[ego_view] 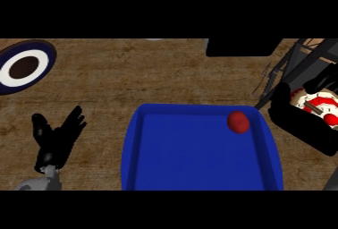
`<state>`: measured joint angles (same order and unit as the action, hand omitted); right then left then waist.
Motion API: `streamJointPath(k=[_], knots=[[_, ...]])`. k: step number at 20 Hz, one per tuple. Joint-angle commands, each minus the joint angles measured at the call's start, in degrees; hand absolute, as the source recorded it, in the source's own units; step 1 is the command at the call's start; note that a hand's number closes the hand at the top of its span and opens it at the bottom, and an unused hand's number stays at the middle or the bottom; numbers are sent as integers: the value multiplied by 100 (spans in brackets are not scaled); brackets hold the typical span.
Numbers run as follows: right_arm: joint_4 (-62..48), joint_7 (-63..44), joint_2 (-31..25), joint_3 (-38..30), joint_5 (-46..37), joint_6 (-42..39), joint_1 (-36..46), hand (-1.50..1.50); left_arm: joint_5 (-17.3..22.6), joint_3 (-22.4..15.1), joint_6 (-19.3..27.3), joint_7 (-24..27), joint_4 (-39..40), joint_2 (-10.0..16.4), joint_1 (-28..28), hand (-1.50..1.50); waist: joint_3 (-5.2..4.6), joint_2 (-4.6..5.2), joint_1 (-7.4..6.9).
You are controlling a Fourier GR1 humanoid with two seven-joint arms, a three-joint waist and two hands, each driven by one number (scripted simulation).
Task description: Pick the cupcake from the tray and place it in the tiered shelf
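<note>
At far right of the head view, the cupcake (319,105), white with red markings, sits inside the dark frame of the tiered shelf (290,62), well clear of the blue tray (134,152). Right hand (285,96) is curled round it: black thumb against the cupcake's left side, black fingers over its top. Where hand ends and shelf begins is hard to make out, black on black.

Left hand (58,134) rests at lower left on the wooden counter (132,71), fingers straight and spread, pointing up, holding nothing, beside the tray's left wall but apart from it.

A round red object (238,121) lies in the tray's far right corner. A dark-rimmed plate (10,74) with white ring and brown centre sits at upper left.
</note>
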<state>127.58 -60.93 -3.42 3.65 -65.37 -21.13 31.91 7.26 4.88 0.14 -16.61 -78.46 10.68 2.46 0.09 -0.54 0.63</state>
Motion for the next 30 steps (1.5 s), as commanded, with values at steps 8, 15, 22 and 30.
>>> streamJointPath(k=[8, 15, 22, 30], knots=[[-793, -548, -930, -2262, 704, -1489, 2139, 150, -138, -28, 45, 108, 284, -62, 74, 0, -21, 29, 12], [-1922, 149, -1946, -3187, 1182, -1789, 2768, 150, -90, -39, -3, 35, 12, -84, -139, 0, -13, 35, -48], [-3230, 1369, -2616, -3679, 1559, -1602, 2320, 150, 215, 218, -320, -97, 56, 145, 20, 0, -9, 66, -86], [-4115, 2008, -3114, -3446, 1492, -851, 1954, 150, -103, -16, -168, 119, -83, -90, -231, 0, -10, 59, -101]])
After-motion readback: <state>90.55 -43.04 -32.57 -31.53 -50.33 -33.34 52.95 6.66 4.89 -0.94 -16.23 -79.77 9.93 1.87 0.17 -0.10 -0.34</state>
